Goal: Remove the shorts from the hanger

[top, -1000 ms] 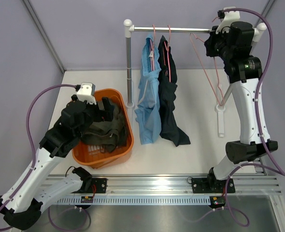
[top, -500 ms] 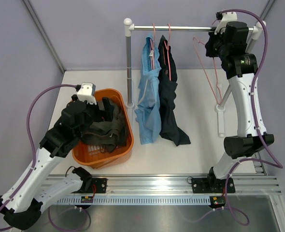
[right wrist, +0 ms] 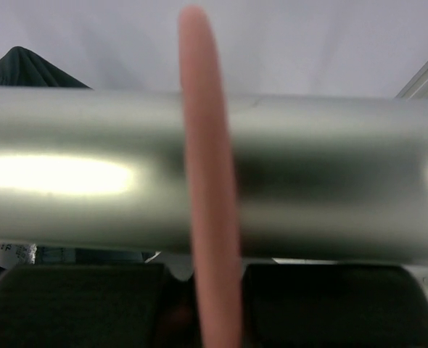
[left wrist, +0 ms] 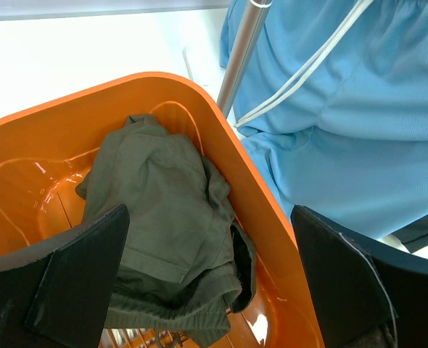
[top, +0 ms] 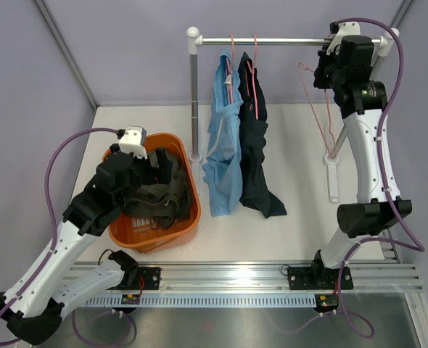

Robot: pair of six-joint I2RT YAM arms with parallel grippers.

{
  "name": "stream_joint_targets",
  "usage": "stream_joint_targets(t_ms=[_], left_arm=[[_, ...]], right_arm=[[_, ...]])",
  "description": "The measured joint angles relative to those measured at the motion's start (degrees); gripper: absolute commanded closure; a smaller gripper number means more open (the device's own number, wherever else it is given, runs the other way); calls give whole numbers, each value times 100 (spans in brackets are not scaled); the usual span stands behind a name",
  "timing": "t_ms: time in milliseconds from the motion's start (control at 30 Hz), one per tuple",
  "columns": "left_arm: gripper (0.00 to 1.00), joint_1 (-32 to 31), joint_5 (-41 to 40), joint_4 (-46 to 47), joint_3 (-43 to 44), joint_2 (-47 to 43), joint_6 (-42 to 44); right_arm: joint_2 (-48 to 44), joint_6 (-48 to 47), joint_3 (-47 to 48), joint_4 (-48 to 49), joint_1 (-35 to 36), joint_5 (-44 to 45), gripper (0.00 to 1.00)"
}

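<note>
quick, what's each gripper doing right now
Left gripper: open, holding nothing, over the olive shorts in the orange basket.
Right gripper: at the rail, closed, at the pink hanger.

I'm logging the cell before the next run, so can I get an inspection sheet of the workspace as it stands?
Surface: white table, carrying the rack and an orange basket.
Job's things: light blue shorts and dark navy shorts hang from the rail; olive shorts lie in the basket.
Clutter: one empty pink hanger on the rail.
Grippers: left gripper open above the basket; right gripper at the rail, closed, at the hanger's hook.
Cables: purple cables loop off both wrists, apart from the cloth.
Surroundings: plain lavender walls.
</note>
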Motion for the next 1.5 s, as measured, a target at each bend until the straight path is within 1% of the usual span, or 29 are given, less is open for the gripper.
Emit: stream_joint_targets(t_ms=[33,133,167,233,267,400,633,800,933,967,1033,1133,1267,1400,1500], left_arm=[[1,2,-2,0,0,0,0],[1,0,-2,2,-13,0,0],[1,2,-2,2,-26,0,0],[1,2,-2,0,-50,0,0],[1,2,-2,-2,-63,0,0],[1,2,-2,0,-74,0,0],[1,2,-4,0,-81,0,0],[1,2,-4,4,-85,0,-2],[1,2,2,42,-127,0,-4],[1,2,2,42,-146,0,-4],[1,2,2,39,-160,0,-4],[1,2,2,42,-166,0,-4],[1,2,2,42,-175,0,-17],[1,2,2,42,-177,0,-28],[1,2,2,42,-177,0,-31]], right_arm=[[-7,24,-2,-4,-4,11,79],[-50,79,-46,-11,-22,13,65],[-81,111,-76,-13,-24,13,58],[-157,188,-140,-15,-24,11,50],[-199,208,-164,-22,-24,11,44],[-420,295,-234,-70,-24,11,37],[-1215,511,-570,-223,-28,251,30],[-2114,903,-885,-345,-9,39,27],[-2610,1126,-861,-334,341,-76,26],[-2680,1150,-811,-343,647,-63,27],[-2667,1187,-647,-332,1117,-46,26],[-2468,1211,-555,-282,1611,-4,26],[-1851,1207,-540,-157,2192,254,27],[-1062,1202,-619,9,2420,435,27],[-737,1200,-715,160,2455,608,26]])
